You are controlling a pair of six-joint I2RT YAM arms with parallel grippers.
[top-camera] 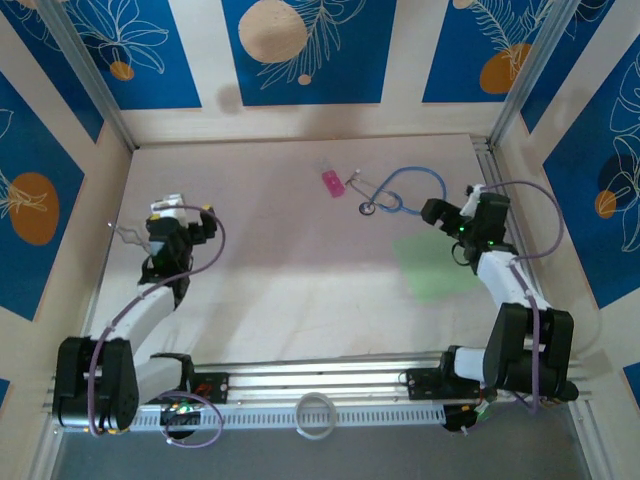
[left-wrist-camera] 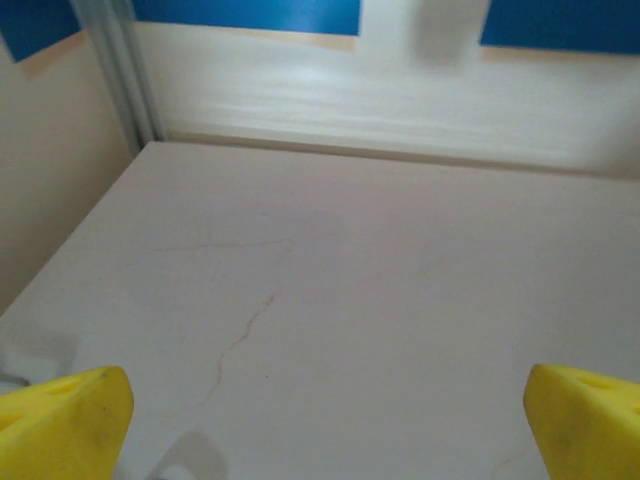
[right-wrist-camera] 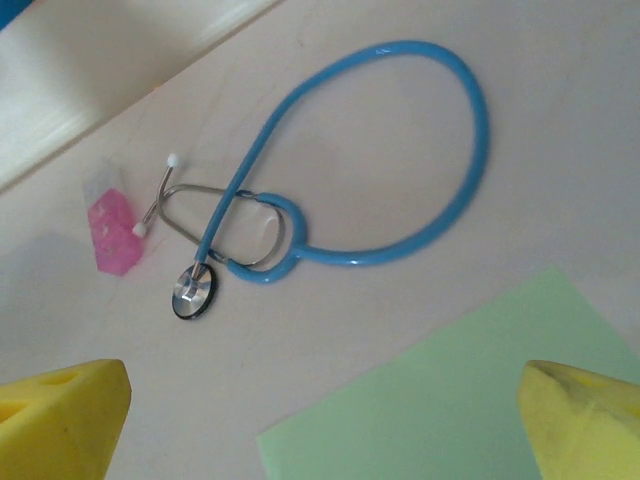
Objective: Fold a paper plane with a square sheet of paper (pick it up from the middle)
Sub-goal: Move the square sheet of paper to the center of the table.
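We are holding our right hand [top-camera: 450, 202] wide open, with nothing between its yellow fingers [right-wrist-camera: 62, 415]. It is hovering just to the right of the blue stethoscope [top-camera: 398, 205], above the pale counter [top-camera: 280, 260].

The square sheet of paper [top-camera: 437, 265] is lying flat on the counter, light green and not yet folded into a plane. It is sitting near the stethoscope, on its near right side, apart from the tube. In our right wrist view, the sheet [right-wrist-camera: 450, 400] is showing two corners and parts of three straight edges below the stethoscope [right-wrist-camera: 340, 261], which is lying in a loose loop with its round chest piece facing up.

A small pink block [top-camera: 332, 182] is resting just to the left of the stethoscope, beside the white ear tips [right-wrist-camera: 112, 232].

We are keeping our left hand [top-camera: 200, 225] well to the left of the stethoscope. It is spread fully open and gripping nothing, and bare counter [left-wrist-camera: 380, 300] is showing between its fingers [left-wrist-camera: 62, 420].
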